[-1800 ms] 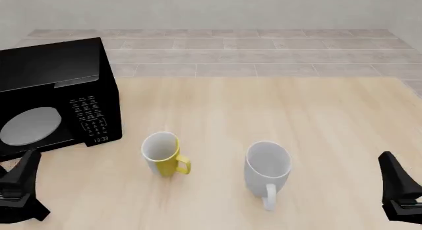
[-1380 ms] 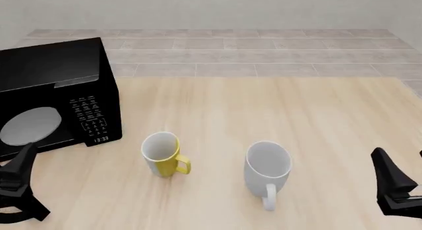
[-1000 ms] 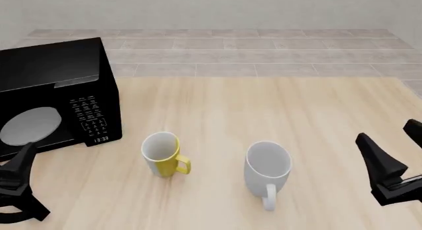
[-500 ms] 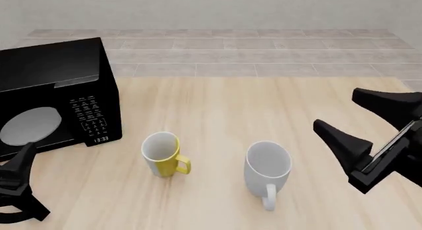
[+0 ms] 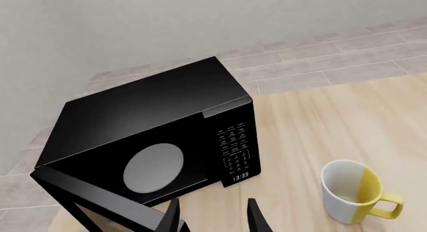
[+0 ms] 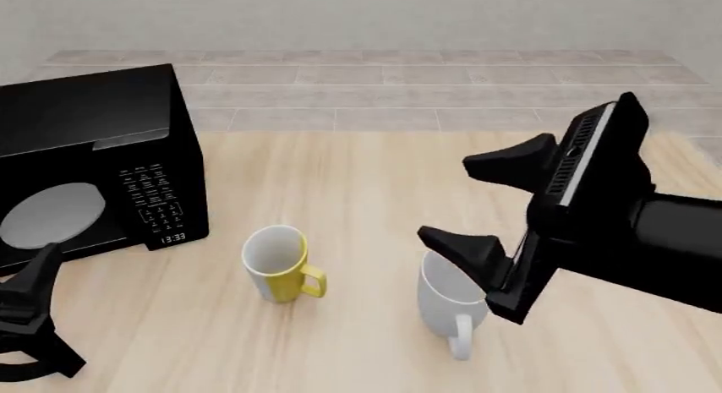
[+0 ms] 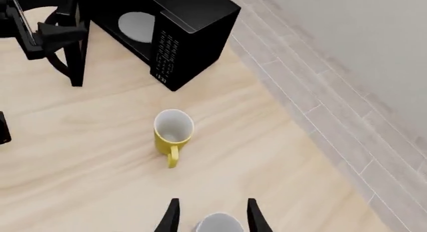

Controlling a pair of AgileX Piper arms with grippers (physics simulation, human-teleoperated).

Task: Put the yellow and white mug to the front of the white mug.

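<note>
The yellow and white mug [image 6: 276, 262] stands upright on the table left of centre, its handle toward the front right. To its right is the taller white mug [image 6: 455, 302], handle toward the front. My right gripper [image 6: 479, 203] hangs open above the white mug, fingers spread wide and nothing between them. In its wrist view the yellow mug [image 7: 173, 132] is ahead and the white mug's rim [image 7: 219, 223] shows between the fingertips. My left gripper [image 6: 34, 317] rests open at the front left corner; its wrist view shows the yellow mug [image 5: 351, 192] off to one side.
A black microwave [image 6: 96, 169] with its door open fills the table's left side, close behind my left gripper. Light wood table [image 6: 373, 182] stretches behind the mugs to the tiled floor beyond. The left arm [image 7: 47, 30] shows in the right wrist view.
My right arm rose from the front right corner and swung left, now hovering open over the white mug. Both mugs and the left arm stayed put.
</note>
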